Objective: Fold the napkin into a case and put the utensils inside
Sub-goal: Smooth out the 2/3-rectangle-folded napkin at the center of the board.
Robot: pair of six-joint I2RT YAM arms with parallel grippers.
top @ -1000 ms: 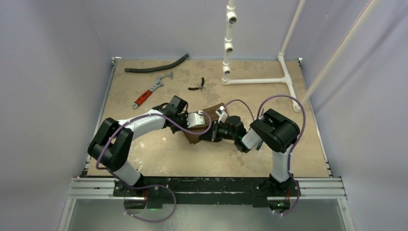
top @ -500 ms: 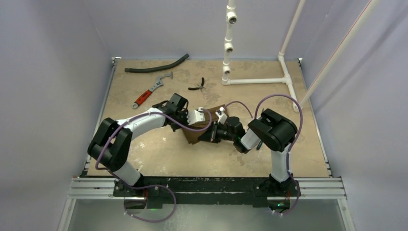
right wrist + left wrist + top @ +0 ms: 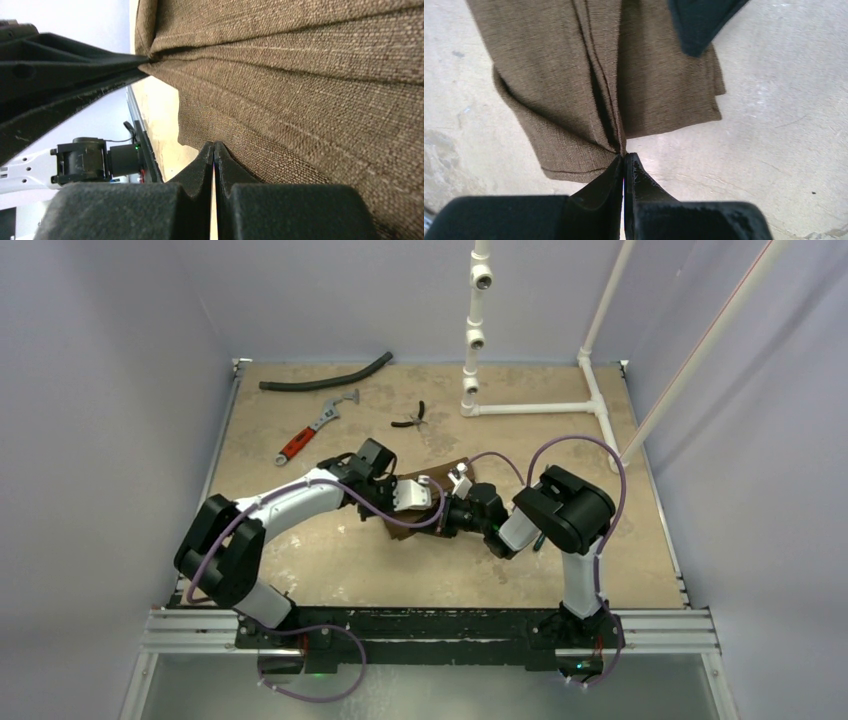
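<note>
Top external view: the napkin (image 3: 432, 472) sits close to the middle of the table (image 3: 330, 560), bunched and mostly hidden under the two wrists that meet over it, the left arm reaching in from 8 o'clock and the right arm from 4 o'clock. From the table's centre, a red-handled wrench (image 3: 315, 428) lies toward 10 o'clock, a black hose (image 3: 325, 375) along the far edge at 11 o'clock, small black pliers (image 3: 410, 418) at about 12 o'clock, and a white pipe frame (image 3: 530, 408) stands at 1 o'clock. All four are well apart from the cloth.

Left wrist view: the left gripper (image 3: 624, 159) is pinched tight, its tips meeting on a gathered fold at the cloth's near edge (the pleats fan out from that one spot). The brown fabric spreads away toward 12 o'clock in folded layers, and a dark finger of the other arm lies over it at 1 o'clock.

Right wrist view: the right gripper (image 3: 214, 146) is also closed to a narrow seam, its tips nipping the cloth's lower edge. The weave fills the frame toward 2 o'clock, and the left arm's fingers clamp another part of the cloth at 10 o'clock.
</note>
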